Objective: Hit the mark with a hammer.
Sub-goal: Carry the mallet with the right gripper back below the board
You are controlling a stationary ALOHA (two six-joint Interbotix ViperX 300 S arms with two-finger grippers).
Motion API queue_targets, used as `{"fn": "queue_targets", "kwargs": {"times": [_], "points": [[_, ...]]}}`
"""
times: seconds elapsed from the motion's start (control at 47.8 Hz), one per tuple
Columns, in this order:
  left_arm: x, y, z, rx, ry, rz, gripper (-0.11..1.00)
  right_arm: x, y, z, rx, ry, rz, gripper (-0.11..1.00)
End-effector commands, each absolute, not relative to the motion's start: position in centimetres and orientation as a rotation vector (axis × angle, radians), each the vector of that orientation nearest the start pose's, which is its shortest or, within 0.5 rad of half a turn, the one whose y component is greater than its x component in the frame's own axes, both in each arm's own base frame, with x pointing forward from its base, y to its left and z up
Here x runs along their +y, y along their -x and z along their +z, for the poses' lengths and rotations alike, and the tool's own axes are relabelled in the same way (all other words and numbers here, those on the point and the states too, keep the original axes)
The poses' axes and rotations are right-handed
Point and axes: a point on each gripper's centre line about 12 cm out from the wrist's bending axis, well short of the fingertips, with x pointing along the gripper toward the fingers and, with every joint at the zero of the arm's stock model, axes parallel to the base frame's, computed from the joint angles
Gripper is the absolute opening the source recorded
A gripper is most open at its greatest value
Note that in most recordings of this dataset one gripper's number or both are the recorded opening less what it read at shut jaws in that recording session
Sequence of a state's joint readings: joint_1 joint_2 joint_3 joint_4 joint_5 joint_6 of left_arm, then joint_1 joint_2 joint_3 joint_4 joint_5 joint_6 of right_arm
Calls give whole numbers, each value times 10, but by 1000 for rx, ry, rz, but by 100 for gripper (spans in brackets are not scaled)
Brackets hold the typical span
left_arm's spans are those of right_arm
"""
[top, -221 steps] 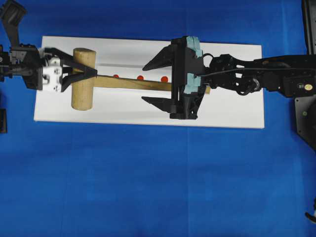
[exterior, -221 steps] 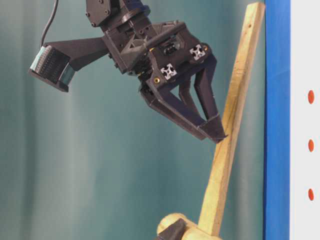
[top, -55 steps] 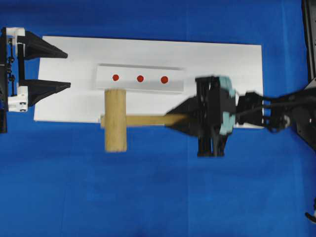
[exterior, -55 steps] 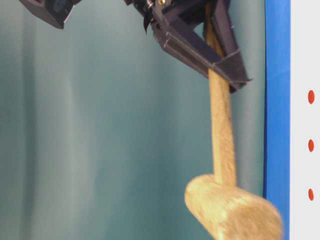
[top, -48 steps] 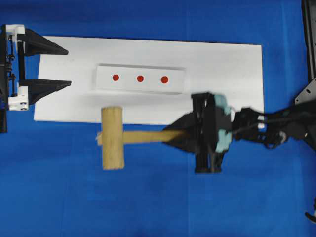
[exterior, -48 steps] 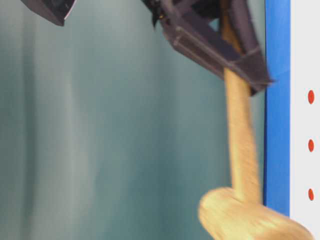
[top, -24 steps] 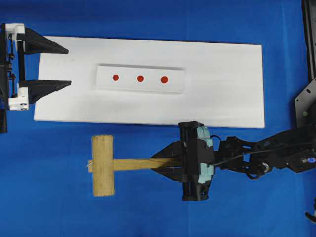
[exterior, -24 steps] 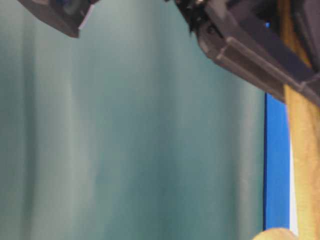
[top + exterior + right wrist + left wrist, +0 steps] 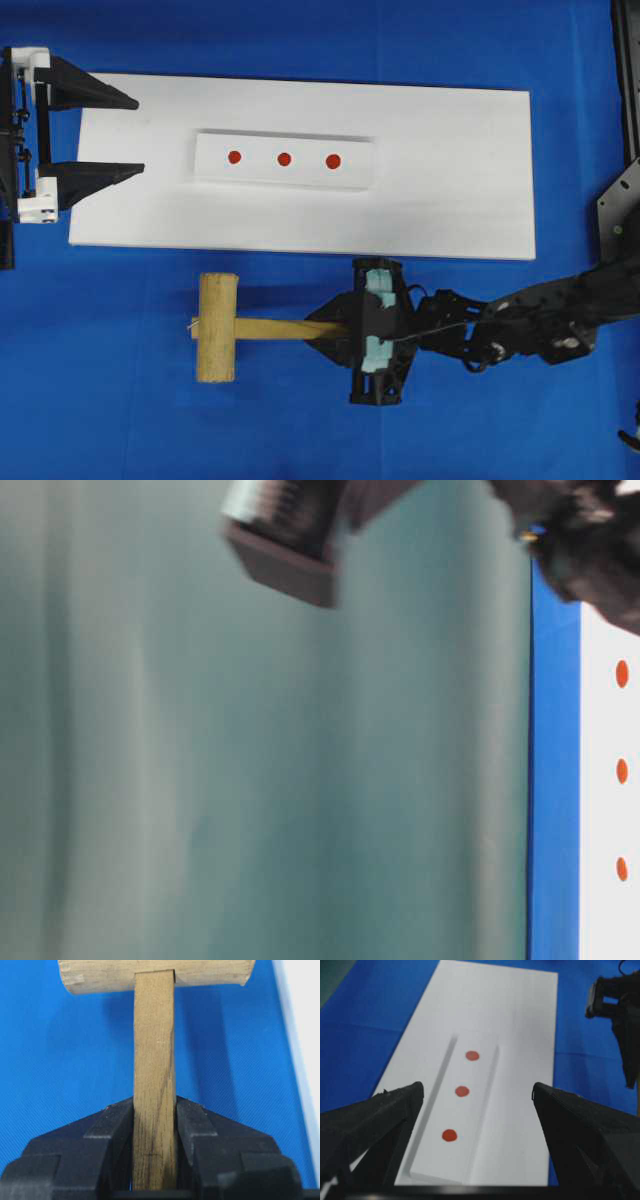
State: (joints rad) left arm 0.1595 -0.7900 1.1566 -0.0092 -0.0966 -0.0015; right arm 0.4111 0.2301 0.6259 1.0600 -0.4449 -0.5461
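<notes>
**Hammer held off the board, over the blue table**

The hammer (image 9: 218, 328) is one light-wood mallet, lying level over the blue table (image 9: 120, 420) just below the white board (image 9: 450, 180). The right gripper (image 9: 322, 330) has its jaws clamped tight on the flat handle, head to the left. The left gripper (image 9: 128, 134), one of two, hangs at the board's left end with jaws spread wide, holding nothing. One raised white strip (image 9: 285, 160) on the board carries three red marks (image 9: 284, 159). Half a second ago the hammer head sat slightly further left; a second ago it overlapped the board's lower edge.
</notes>
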Motion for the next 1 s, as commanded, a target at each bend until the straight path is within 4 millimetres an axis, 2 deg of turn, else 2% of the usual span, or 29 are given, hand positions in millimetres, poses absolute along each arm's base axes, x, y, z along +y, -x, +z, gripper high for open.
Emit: {"fn": "queue_targets", "kwargs": {"times": [0.0,0.251,0.606,0.983], "points": [[36,-222,245,256,34,163,88,127,-403,125,529,-226,-108,7],[36,-221,243,259,36,165,88,127,-402,113,559,-212,-108,7],[36,-221,243,259,38,164,88,133,-405,111,588,-179,-40,7],[36,-221,243,259,41,164,87,124,-409,111,593,-188,-56,7]]}}
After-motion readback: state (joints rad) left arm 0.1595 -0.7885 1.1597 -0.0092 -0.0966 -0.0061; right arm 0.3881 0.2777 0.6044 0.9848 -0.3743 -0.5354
